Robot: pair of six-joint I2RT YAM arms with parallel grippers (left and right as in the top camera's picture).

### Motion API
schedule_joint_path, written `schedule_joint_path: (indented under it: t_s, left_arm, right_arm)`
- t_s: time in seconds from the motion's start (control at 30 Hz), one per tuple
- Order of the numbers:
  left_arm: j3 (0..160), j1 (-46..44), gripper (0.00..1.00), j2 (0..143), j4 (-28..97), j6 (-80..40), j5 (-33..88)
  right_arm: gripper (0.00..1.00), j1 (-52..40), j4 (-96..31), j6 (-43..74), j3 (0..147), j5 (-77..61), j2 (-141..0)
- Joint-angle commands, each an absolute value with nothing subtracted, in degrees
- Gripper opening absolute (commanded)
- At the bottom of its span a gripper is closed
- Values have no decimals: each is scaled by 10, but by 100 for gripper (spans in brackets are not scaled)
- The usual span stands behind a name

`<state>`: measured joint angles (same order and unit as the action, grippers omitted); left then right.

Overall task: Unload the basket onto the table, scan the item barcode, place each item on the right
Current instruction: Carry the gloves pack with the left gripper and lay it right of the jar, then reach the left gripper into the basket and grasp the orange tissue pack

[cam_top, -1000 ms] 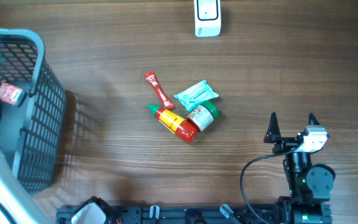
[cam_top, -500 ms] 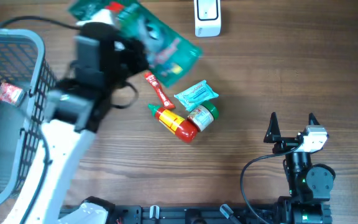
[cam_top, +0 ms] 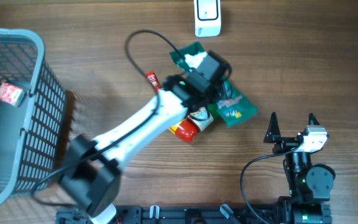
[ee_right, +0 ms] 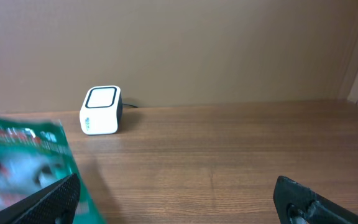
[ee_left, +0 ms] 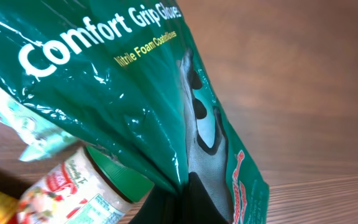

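My left gripper (cam_top: 218, 86) is shut on a green glove packet (cam_top: 236, 107) printed "Comfort Grip Gloves", holding it by an edge above the pile of items at mid-table. In the left wrist view the packet (ee_left: 135, 93) fills most of the frame and the dark fingers (ee_left: 194, 202) pinch its lower fold. No barcode shows on it. The white scanner (cam_top: 207, 17) stands at the far edge, beyond the packet; it also shows in the right wrist view, scanner (ee_right: 100, 110). My right gripper (cam_top: 291, 121) rests open at the lower right, empty, with the packet (ee_right: 23, 168) to its left.
Under the left arm lie a jar with a green lid (cam_top: 202, 117), a red sauce bottle (cam_top: 184, 129) and a red sachet (cam_top: 152, 79). A pale teal pouch (ee_left: 36, 134) shows beside the jar (ee_left: 73, 186). A grey basket (cam_top: 39, 93) at the left holds a red item (cam_top: 9, 93).
The left arm has swung from the basket at the far left to the table's middle, carrying the green packet rightward and down. The right arm has not moved.
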<state>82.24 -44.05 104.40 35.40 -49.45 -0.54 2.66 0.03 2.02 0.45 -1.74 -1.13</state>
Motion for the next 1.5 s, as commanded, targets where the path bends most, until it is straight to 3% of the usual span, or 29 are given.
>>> schedule_joint_path:
  t_s: [0.0, 0.07, 0.27, 0.37, 0.6, 0.7, 0.73, 0.83, 1.2, 1.33, 1.47]
  left_arm:
    - [822, -461, 4, 1074, 351, -497, -7]
    - [822, -471, 6, 1074, 347, -497, -7]
    - [822, -475, 25, 1058, 362, -497, -7]
    - [831, -471, 27, 1017, 392, -492, -18]
    - [854, -413, 45, 860, 472, -467, -211]
    - [854, -340, 56, 789, 501, -467, -284]
    - [854, -307, 66, 770, 505, -467, -302]
    - [854, -188, 79, 727, 505, -467, -316]
    - [855, 291, 82, 718, 503, -467, -138]
    - [850, 360, 84, 767, 532, -375, -137]
    - [826, 363, 97, 843, 485, -253, -138]
  right_arm:
    - [100, 23, 1, 15, 3, -27, -11]
    - [100, 23, 1, 15, 3, -27, -11]
    - [100, 23, 1, 15, 3, -27, -11]
    - [100, 23, 1, 15, 3, -27, -11]
    - [100, 23, 1, 15, 3, -27, -11]
    - [100, 23, 1, 15, 3, -27, -11]
    - [100, 23, 1, 15, 3, -27, -11]
    - [100, 23, 1, 15, 3, -27, -11]
    - [100, 23, 1, 15, 3, -27, -11]
    - [100, 23, 1, 15, 3, -27, -11]
    - [100, 23, 1, 15, 3, -27, -11]
